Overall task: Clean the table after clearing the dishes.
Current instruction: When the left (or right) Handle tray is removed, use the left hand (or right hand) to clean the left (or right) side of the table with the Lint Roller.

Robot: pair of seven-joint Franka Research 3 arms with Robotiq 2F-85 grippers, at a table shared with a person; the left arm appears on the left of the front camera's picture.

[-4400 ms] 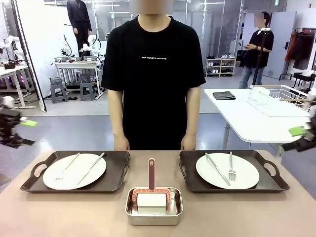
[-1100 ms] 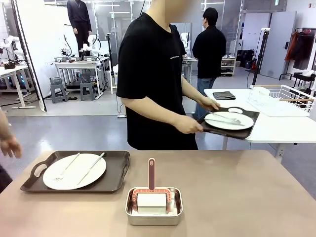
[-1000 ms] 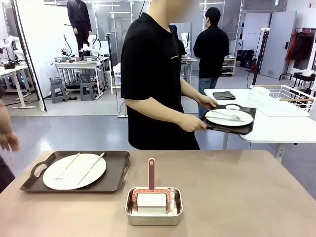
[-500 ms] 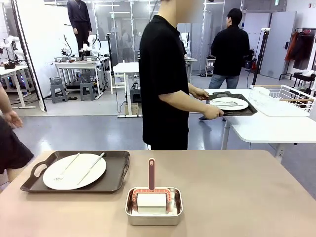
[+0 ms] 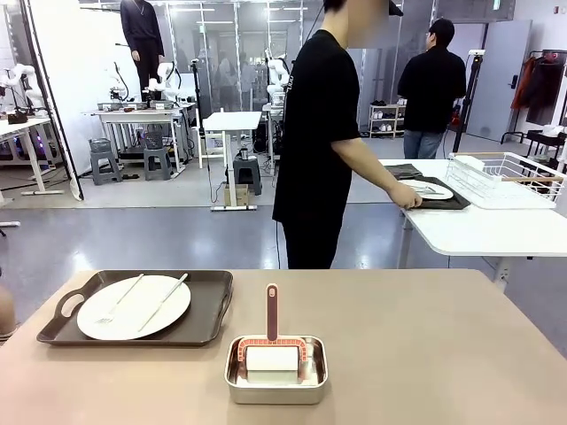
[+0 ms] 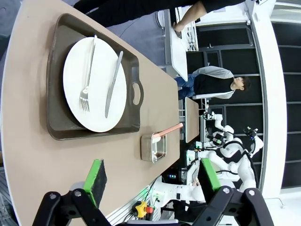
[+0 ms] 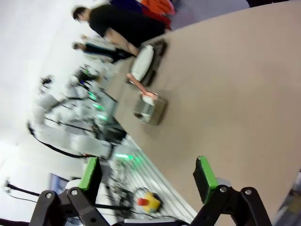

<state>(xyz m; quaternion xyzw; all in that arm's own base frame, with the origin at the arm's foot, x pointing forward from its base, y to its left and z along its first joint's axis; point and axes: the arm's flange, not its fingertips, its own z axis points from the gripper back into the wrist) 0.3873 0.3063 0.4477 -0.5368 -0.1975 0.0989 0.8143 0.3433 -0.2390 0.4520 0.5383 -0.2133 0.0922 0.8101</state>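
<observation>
On the brownish table, at its left, a dark tray carries a white plate with a fork and a knife. The person in black stands side-on beyond the table, a hand on a second tray with a plate, which rests on the white table to the right. In the left wrist view my left gripper is open and held over the table's edge, with the tray and its plate ahead of it. My right gripper is open above bare tabletop, the plate far off.
A small steel pan holding a white block and a red-handled brush stands at the front middle of the table, also visible as the pan and the pan. A wire rack sits on the white table. Part of another person shows at the left edge.
The person has lifted the right-hand tray with its plate off the table, turned and carried it to the white table. Another person at the left edge has drawn back.
</observation>
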